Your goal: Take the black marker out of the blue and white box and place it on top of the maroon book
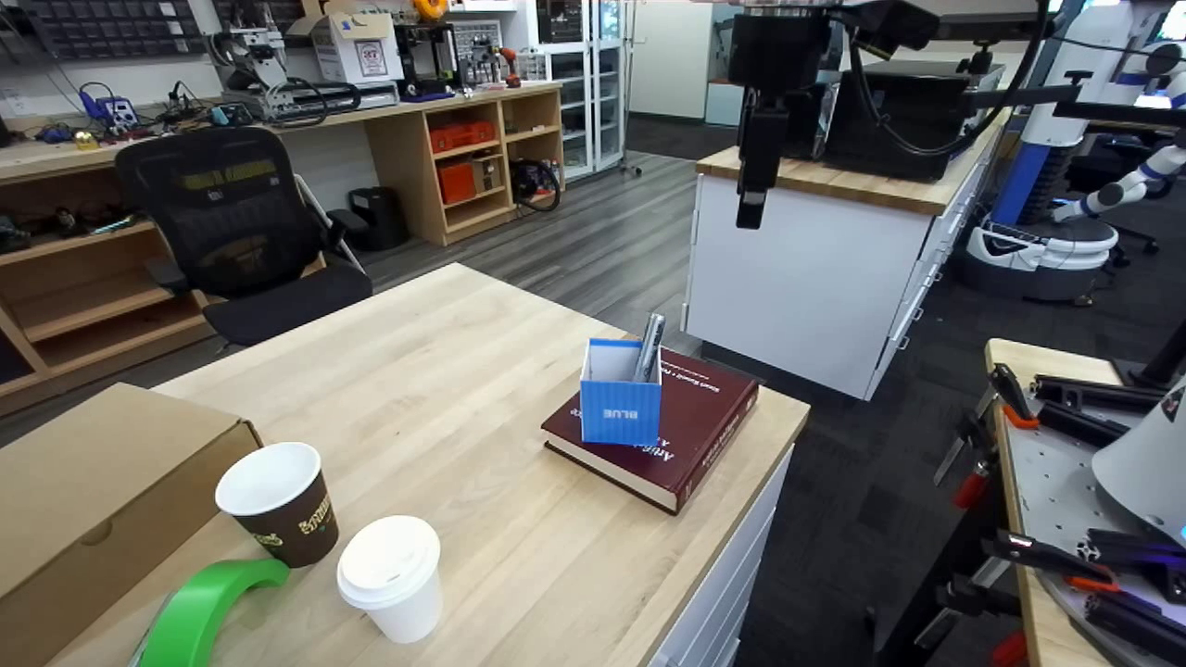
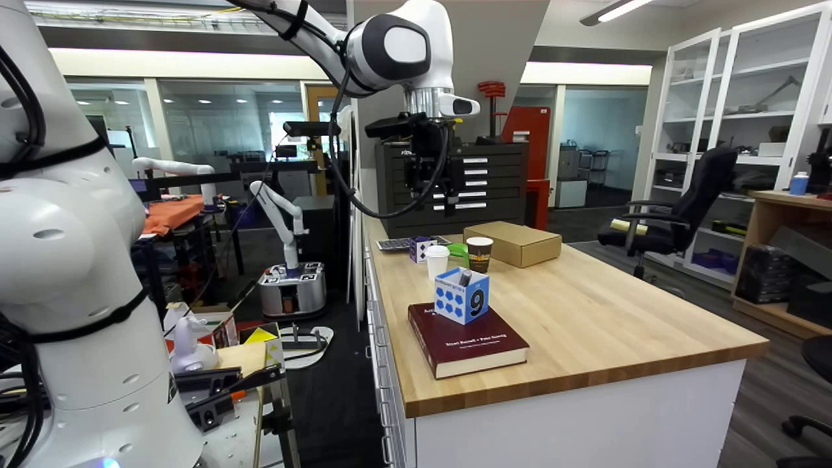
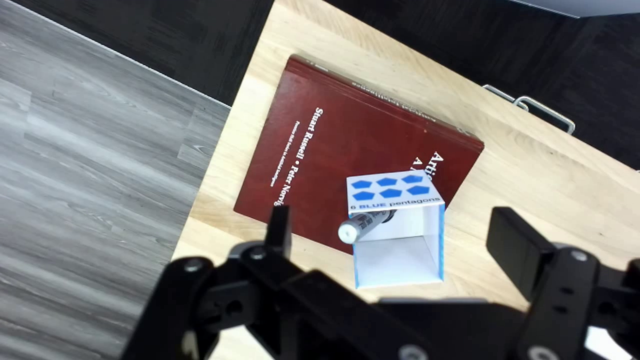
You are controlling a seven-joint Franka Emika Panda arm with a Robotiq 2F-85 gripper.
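Note:
The maroon book (image 1: 704, 398) lies flat near the table corner in both exterior views (image 2: 471, 348) and the wrist view (image 3: 345, 135). The blue and white box (image 1: 620, 414) stands upright on it, open side up; it also shows in an exterior view (image 2: 455, 304) and the wrist view (image 3: 392, 192). The marker (image 1: 651, 345), grey with a dark band, leans in the box with its pale end above the rim (image 3: 367, 225). Its lower end is hidden. My gripper (image 3: 395, 230) is open and empty, high above the box, pointing down; it shows in both exterior views (image 1: 750, 208) (image 2: 448, 198).
A brown cardboard box (image 1: 111, 482), a dark paper cup (image 1: 287, 519), a white lidded cup (image 1: 394, 579) and a green curved object (image 1: 208, 607) stand farther along the table. A small purple box (image 2: 421, 249) and a dark drawer cabinet (image 2: 494, 195) are at its end.

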